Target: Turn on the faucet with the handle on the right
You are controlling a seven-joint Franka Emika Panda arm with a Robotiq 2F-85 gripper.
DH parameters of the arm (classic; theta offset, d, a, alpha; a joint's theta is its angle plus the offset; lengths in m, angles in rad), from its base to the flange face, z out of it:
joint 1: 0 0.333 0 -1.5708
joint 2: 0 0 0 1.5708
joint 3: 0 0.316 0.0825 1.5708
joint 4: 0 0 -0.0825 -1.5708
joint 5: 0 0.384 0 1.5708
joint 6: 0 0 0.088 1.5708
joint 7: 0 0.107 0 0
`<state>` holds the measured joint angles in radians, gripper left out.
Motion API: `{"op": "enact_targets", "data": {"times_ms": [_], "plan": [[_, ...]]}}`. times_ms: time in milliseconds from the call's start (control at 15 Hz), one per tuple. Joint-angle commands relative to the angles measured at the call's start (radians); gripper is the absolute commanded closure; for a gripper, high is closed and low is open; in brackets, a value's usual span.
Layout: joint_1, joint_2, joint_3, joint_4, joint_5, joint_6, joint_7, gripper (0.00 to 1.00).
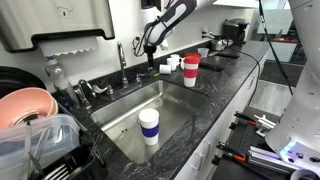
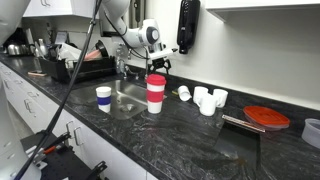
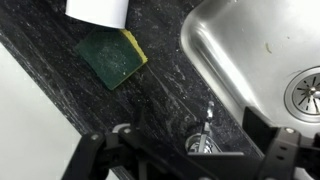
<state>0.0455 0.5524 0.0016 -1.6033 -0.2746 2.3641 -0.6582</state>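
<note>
The chrome gooseneck faucet [image 1: 122, 58] stands behind the sink [image 1: 170, 112]. My gripper [image 1: 150, 64] hangs just to its right, over the counter at the sink's back corner, and also shows in an exterior view [image 2: 160, 63]. In the wrist view the small chrome handle [image 3: 207, 120] sits on its round base, between my two dark fingers. The gripper [image 3: 190, 142] is open, with a finger on each side of the handle and no visible contact. No water is visible at the spout.
A green and yellow sponge [image 3: 115, 57] lies on the dark counter near the handle. A red and white cup [image 1: 190, 69] and small white cups [image 2: 206, 99] stand beside the sink. A blue and white cup [image 1: 149, 127] is in the basin. A dish rack [image 1: 35, 140] is beside the sink.
</note>
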Motion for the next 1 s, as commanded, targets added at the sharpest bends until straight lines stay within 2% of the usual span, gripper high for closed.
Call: {"op": "enact_targets", "data": {"times_ms": [0,400,933], "plan": [[-0.034,0.026,0.033,0.038,0.018,-0.008,-0.005,0.00],[-0.075,0.046,0.074,0.068,0.113,0.004,-0.013,0.00],[-0.090,0.070,0.075,0.081,0.120,-0.002,-0.018,0.00]]}}
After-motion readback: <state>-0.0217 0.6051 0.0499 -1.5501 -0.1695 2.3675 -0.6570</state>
